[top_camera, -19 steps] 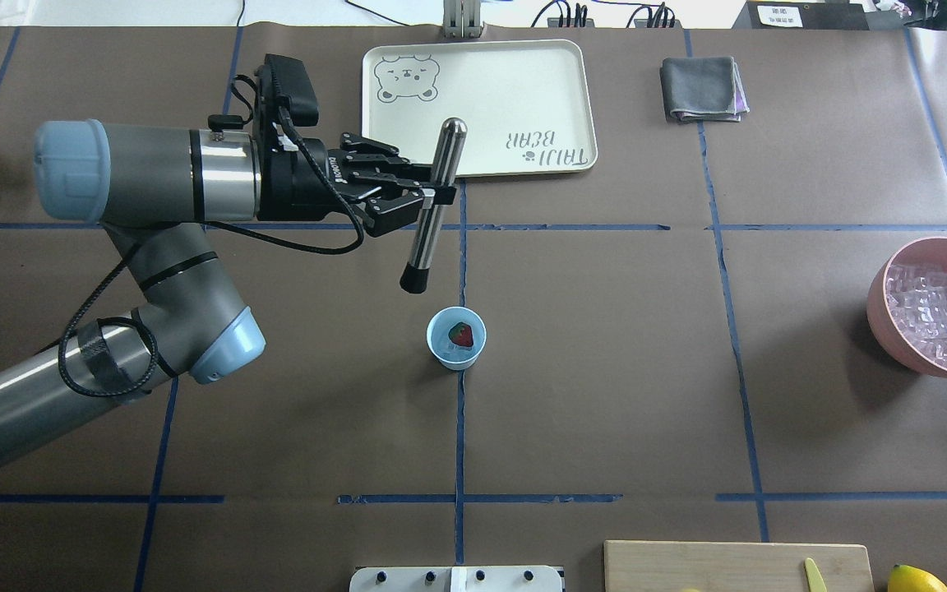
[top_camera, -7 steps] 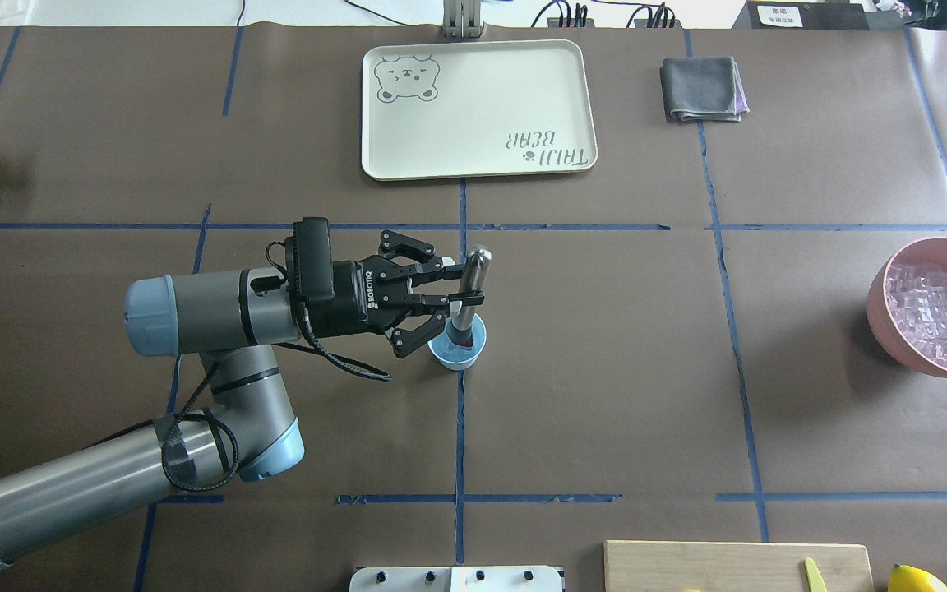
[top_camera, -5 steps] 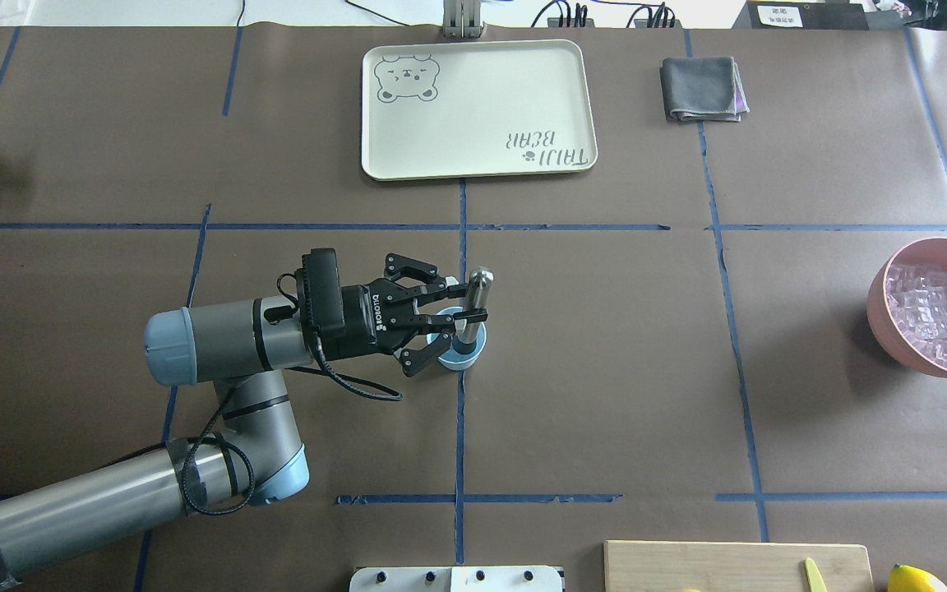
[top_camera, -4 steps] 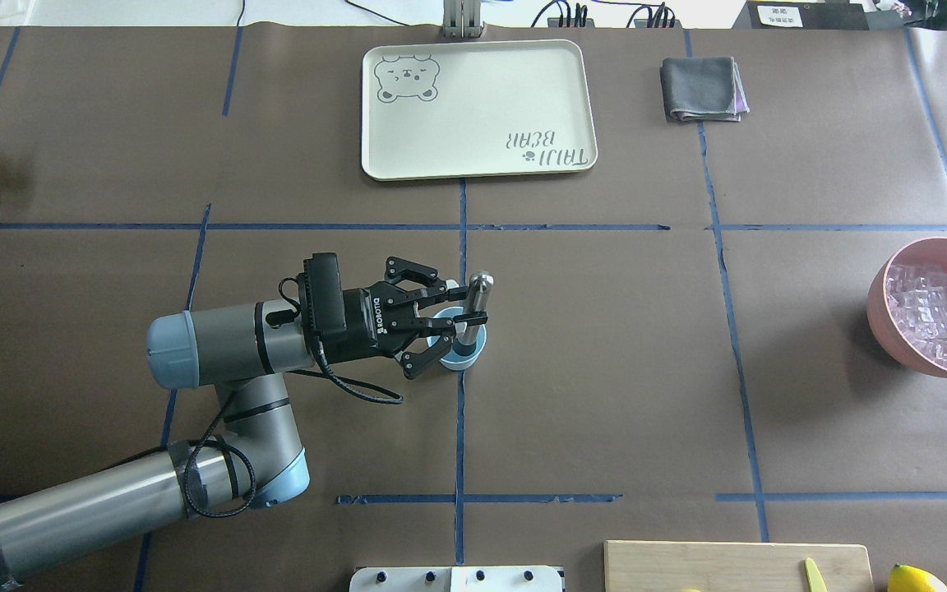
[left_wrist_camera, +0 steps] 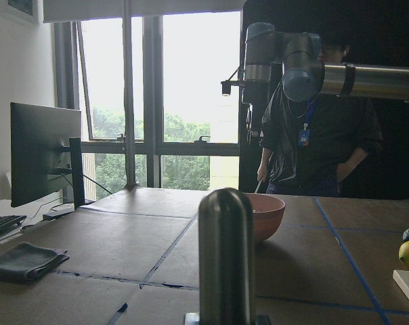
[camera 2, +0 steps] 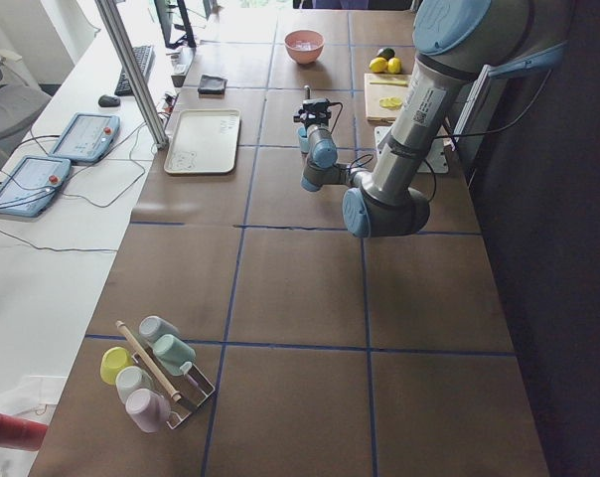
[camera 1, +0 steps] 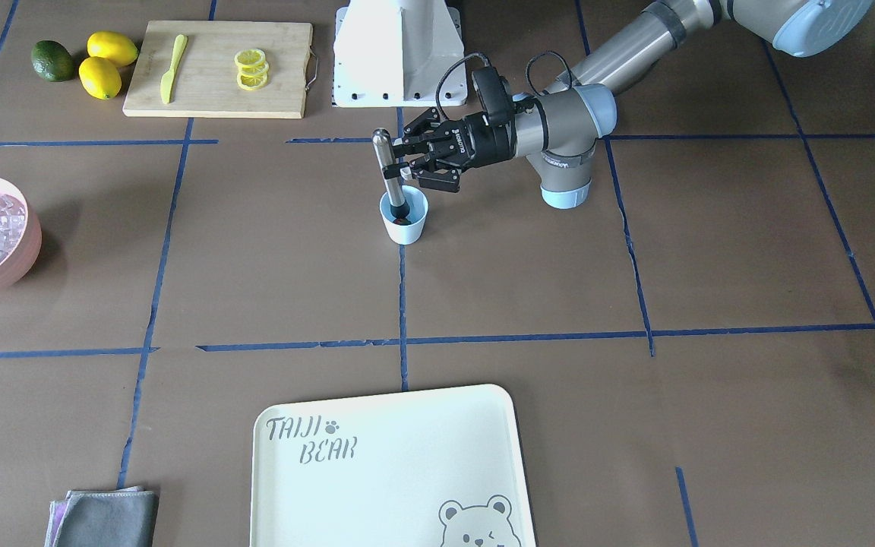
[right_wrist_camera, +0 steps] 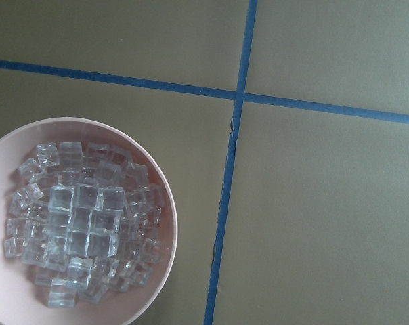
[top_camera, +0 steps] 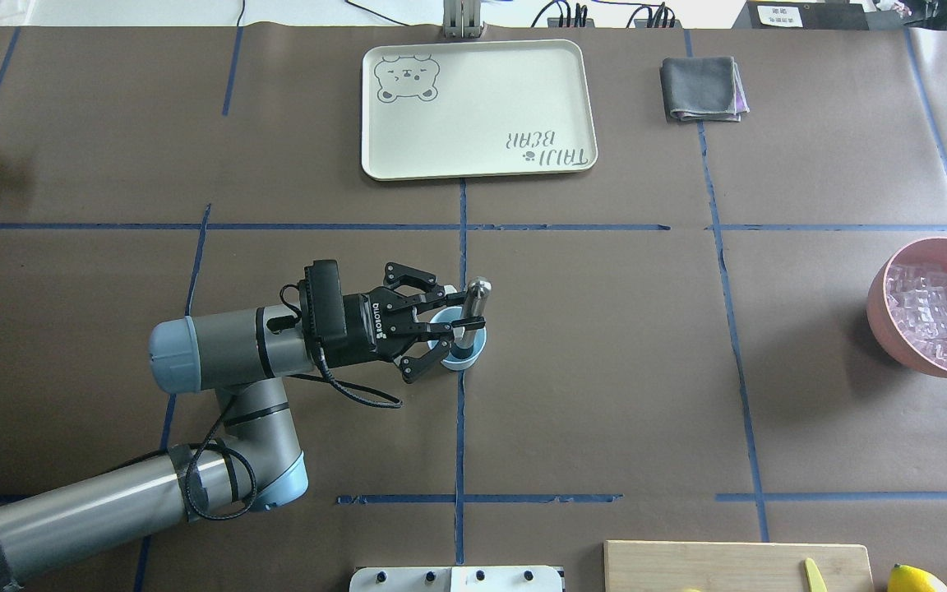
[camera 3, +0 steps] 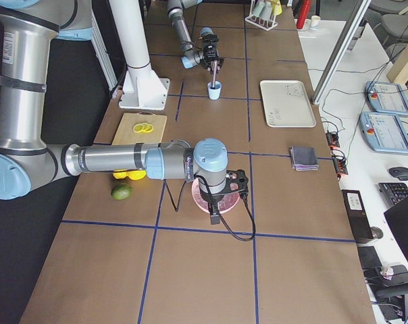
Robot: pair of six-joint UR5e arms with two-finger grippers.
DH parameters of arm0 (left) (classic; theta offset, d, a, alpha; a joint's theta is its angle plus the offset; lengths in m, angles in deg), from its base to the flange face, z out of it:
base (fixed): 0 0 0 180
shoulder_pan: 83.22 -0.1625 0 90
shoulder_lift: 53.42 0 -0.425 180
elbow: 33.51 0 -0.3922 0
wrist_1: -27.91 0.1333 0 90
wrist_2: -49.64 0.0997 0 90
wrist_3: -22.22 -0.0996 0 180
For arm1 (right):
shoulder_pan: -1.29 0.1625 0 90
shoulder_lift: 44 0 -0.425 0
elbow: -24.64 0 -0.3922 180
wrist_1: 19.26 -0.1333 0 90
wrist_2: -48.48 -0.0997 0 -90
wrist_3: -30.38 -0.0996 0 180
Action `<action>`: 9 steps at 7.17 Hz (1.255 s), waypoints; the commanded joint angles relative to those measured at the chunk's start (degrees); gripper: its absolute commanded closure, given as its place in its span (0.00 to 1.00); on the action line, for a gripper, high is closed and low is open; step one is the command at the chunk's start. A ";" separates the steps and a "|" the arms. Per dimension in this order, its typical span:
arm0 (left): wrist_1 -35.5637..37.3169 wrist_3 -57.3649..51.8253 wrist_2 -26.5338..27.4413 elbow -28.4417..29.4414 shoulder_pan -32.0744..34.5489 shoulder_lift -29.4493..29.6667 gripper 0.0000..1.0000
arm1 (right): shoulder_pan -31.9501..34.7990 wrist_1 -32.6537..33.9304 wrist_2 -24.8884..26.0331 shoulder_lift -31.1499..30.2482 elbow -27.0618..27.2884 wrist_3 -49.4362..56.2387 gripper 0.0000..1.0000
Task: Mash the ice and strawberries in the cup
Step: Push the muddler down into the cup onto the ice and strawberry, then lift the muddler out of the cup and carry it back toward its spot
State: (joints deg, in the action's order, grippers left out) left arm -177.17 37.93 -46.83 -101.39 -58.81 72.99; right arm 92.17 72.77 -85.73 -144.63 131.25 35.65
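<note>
Cup (top_camera: 472, 350) at the middle of the surface (top_camera: 605, 370), pestle (top_camera: 471, 311) standing in it, held by the left claw (top_camera: 474, 316) from the robot's left, tray (top_camera: 473, 107) beyond the cup, cloth (top_camera: 702, 89) right of the tray, ice (top_camera: 938, 316) in a bowl (top_camera: 880, 304) far right

Pale blue cup (camera 1: 405, 224) upright mid-table; dark red inside, probably strawberry (camera 1: 402, 221); clear ice cubes (right_wrist_camera: 76, 223) heaped in far pink bowl (right_wrist_camera: 165, 203).

Bear tray (camera 1: 407, 471), grey cloth (camera 1: 107, 518), 2 lemons (camera 1: 99, 77) beside a green fruit (camera 1: 52, 61), perhaps avocado.
</note>
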 commanded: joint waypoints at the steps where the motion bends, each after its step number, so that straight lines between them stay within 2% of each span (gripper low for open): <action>1: 0.30 2.37 -0.03 -0.76 3.34 0.24 1.00 | 0.00 0.00 0.00 0.00 0.00 0.00 0.00; 2: 1.00 6.40 -0.47 -2.07 5.98 0.24 1.00 | 0.00 0.00 0.00 0.00 0.00 0.00 0.00; 3: 4.92 8.09 -1.35 -5.39 7.48 0.24 1.00 | 0.00 0.00 0.00 0.00 0.00 0.00 0.00; 5: 21.57 8.81 -9.57 -15.47 13.53 -0.37 1.00 | 0.00 0.00 0.00 0.00 0.00 0.00 0.01; 7: 41.51 8.46 -15.57 -24.89 17.50 -0.55 1.00 | 0.00 0.00 0.00 0.00 0.00 0.00 0.00; 9: 60.07 6.89 -20.93 -31.41 20.76 -0.37 1.00 | 0.00 0.09 0.00 0.00 0.00 -0.09 0.01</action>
State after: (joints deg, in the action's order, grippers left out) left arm -128.07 45.80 -64.64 -128.88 -39.90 72.54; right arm 92.17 72.78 -85.73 -144.59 131.25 35.59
